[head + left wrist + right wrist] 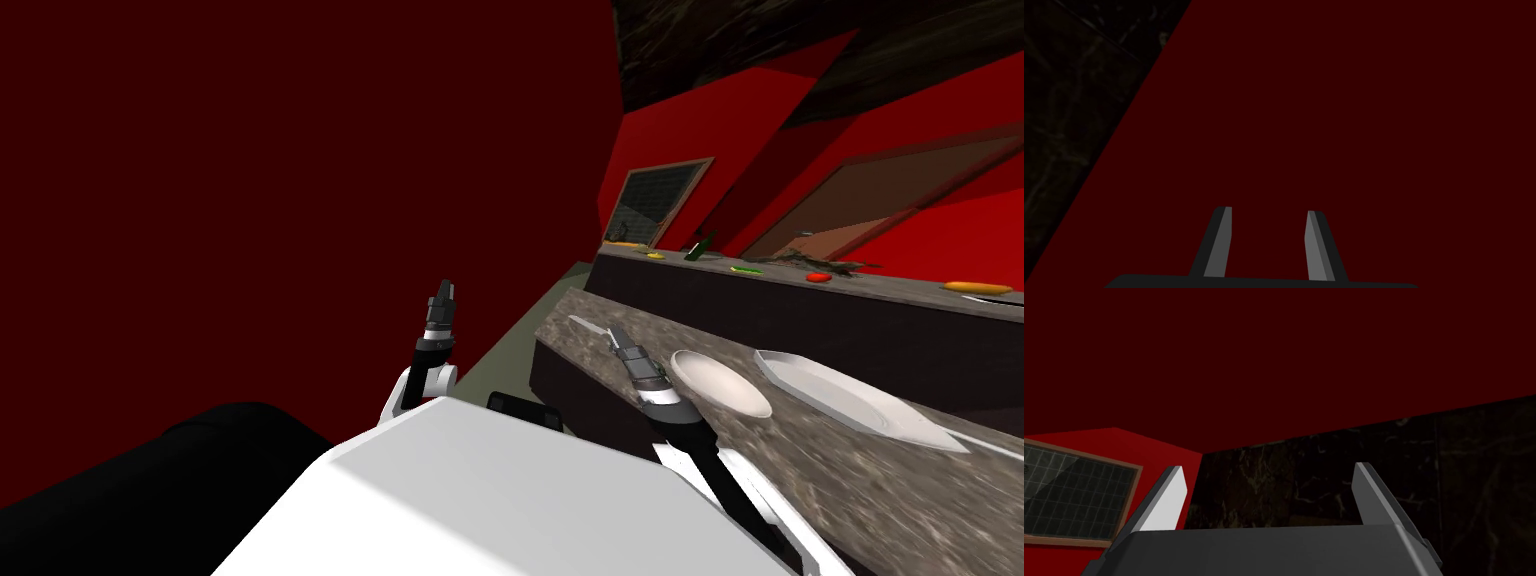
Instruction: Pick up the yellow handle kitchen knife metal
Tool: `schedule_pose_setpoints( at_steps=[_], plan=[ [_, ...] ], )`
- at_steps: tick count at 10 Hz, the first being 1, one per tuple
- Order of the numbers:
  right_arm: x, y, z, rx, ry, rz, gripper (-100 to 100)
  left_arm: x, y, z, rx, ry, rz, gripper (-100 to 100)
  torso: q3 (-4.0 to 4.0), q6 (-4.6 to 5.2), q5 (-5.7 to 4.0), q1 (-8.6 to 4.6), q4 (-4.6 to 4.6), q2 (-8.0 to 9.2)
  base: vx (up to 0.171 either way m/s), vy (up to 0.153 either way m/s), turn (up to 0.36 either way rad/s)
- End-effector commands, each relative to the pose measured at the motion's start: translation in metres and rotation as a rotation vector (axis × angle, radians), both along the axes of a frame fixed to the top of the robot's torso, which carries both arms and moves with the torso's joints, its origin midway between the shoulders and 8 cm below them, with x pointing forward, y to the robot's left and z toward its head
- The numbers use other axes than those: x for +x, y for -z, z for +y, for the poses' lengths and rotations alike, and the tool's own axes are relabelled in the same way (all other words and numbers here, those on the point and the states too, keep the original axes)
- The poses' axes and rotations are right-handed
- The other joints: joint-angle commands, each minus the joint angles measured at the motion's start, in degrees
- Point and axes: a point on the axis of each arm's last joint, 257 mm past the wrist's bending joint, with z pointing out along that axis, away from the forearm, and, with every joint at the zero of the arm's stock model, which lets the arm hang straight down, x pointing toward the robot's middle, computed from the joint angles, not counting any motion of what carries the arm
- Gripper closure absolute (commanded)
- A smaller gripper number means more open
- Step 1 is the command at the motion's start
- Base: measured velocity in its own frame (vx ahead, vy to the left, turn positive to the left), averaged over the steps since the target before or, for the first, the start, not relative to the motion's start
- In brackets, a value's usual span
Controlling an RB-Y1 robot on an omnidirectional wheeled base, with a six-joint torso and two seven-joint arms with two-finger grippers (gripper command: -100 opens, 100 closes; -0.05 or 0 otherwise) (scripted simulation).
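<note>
A thin pale blade-like sliver (586, 324) lies on the near speckled counter (800, 470), close to its far end. I cannot tell its handle colour. My right gripper (613, 334) hovers just beside it over the counter, and in the right wrist view the right gripper (1269, 480) stands open with nothing between its fingers. My left gripper (443, 288) is raised off to the left of the counter, facing the dark red wall. The left gripper (1268, 225) is open and empty too. A small yellow item (653, 256) lies on the far counter.
A round white dish (720, 383) and a long white plate (840, 395) sit on the near counter behind my right forearm. The far counter (800, 310) carries a green bottle (700, 248), a red item (818, 277) and an orange item (975, 287). A floor strip runs between wall and counters.
</note>
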Motion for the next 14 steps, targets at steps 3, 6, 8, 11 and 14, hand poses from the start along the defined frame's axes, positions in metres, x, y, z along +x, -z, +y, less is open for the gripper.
schedule_pose_setpoints(
  at_steps=[3,6,8,11,14],
  plan=[
    [0.006,0.031,-0.014,-0.132,-0.015,0.063,-100,0.000,0.000,0.000,0.000,0.000,0.000,0,-0.02,0.00,0.02,0.09,-0.01,-0.04,0.030,0.065,0.079],
    [0.010,0.064,-0.031,-0.268,-0.021,0.123,-100,0.000,0.000,0.000,0.000,0.000,0.000,0,-0.01,0.01,0.01,0.02,0.00,-0.01,0.029,0.064,0.124],
    [0.011,0.084,-0.045,-0.353,-0.028,0.162,-100,0.000,0.000,0.000,0.000,0.000,0.000,0,-0.04,0.02,0.02,0.04,-0.01,-0.06,0.031,0.058,0.091],
    [0.011,0.103,-0.065,-0.471,-0.046,0.205,-100,0.000,0.000,0.000,0.000,0.000,0.000,0,-0.02,-0.02,0.01,0.03,0.00,-0.03,0.028,0.049,0.080],
    [0.009,0.131,-0.093,-0.616,-0.061,0.260,-100,0.000,0.000,0.000,0.000,0.000,0.000,0,-0.02,0.02,0.02,0.03,-0.01,-0.04,0.040,0.062,0.095]
  ],
)
